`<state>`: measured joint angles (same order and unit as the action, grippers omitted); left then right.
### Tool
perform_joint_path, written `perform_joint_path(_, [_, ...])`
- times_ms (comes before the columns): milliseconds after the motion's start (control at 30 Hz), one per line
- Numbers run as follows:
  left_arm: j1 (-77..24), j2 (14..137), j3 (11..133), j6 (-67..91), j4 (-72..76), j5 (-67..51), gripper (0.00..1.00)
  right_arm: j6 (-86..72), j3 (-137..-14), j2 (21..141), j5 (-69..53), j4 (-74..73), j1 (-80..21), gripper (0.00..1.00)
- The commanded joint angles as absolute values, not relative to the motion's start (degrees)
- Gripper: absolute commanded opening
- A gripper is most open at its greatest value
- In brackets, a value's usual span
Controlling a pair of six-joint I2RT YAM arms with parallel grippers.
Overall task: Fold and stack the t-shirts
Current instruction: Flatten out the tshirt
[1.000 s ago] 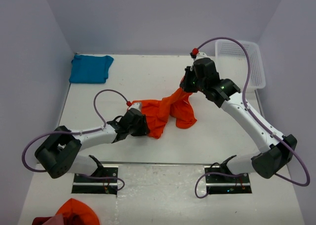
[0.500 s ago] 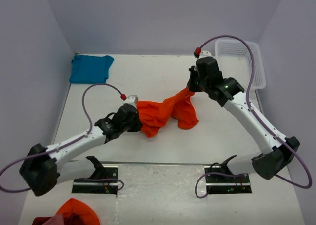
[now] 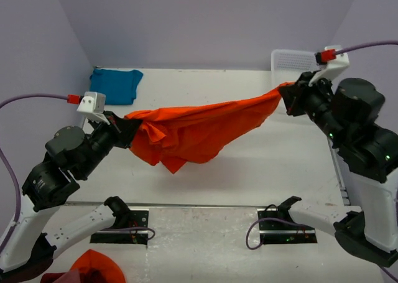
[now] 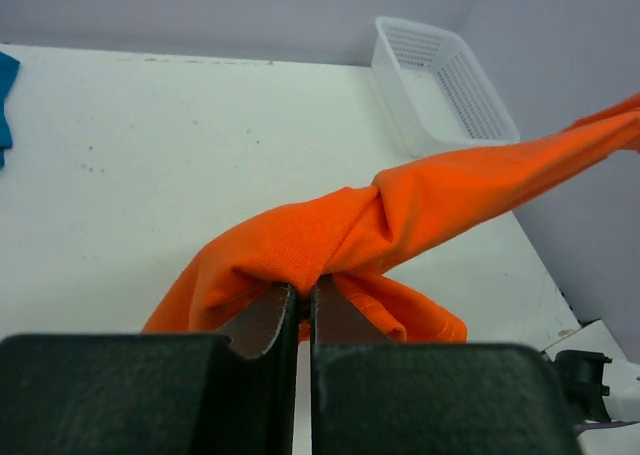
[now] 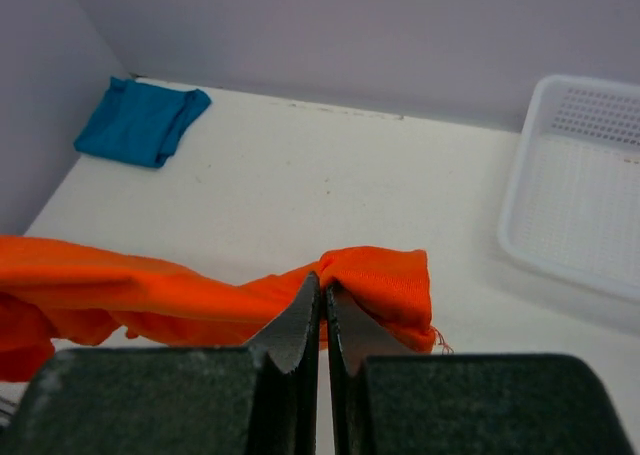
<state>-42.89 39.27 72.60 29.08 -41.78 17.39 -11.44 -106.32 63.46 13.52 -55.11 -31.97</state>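
The orange t-shirt (image 3: 199, 124) hangs stretched in the air between both grippers, sagging in the middle above the table. My left gripper (image 3: 127, 124) is shut on its left end; the left wrist view shows the cloth (image 4: 400, 210) pinched at the jaw tips (image 4: 303, 293). My right gripper (image 3: 287, 96) is shut on its right end, also seen in the right wrist view (image 5: 375, 275) with the jaws (image 5: 323, 283) closed on it. The teal-blue t-shirt (image 3: 114, 85) lies folded at the far left corner, also in the right wrist view (image 5: 142, 122).
A white slotted basket (image 3: 297, 62) stands at the far right edge of the table (image 3: 205, 90), also in the wrist views (image 4: 440, 80) (image 5: 580, 185). More orange and red cloth (image 3: 93, 267) lies below the table's near edge at bottom left. Walls close in left, back and right.
Both arms have lifted and pulled apart, left arm to the left and right arm to the right. The orange shirt went from a bunch on the table to a taut span in the air.
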Motion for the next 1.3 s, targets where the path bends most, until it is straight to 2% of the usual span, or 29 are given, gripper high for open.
perform_joint_path(0, [-43.2, 41.0, 78.2, 24.0, -47.0, 16.3, 0.00, -9.1, -112.2, 61.0, 12.4, -61.3, -32.2, 0.00])
perform_joint_path(300, [-43.2, 40.0, 75.0, 24.1, -44.7, -3.4, 0.00, -8.8, -123.0, 59.1, 9.3, -66.5, -32.3, 0.00])
perform_joint_path(667, [-43.2, 33.4, 73.2, 20.3, -36.4, -25.3, 0.00, -6.9, -130.8, 59.8, 6.1, -65.4, -32.4, 0.00])
perform_joint_path(900, [-43.2, 27.9, 70.1, 26.1, -20.9, -40.2, 0.00, -4.7, -127.0, 52.2, -10.2, -55.8, -32.4, 0.00])
perform_joint_path(1067, [-43.2, 27.8, 70.4, 27.6, -19.3, -41.8, 0.00, -3.8, -126.4, 49.6, -15.5, -54.0, -32.3, 0.00])
perform_joint_path(1267, [-43.2, 35.6, 67.0, 26.0, -26.6, -28.7, 0.00, -1.8, -125.1, 55.7, -9.2, -53.3, -32.3, 0.00])
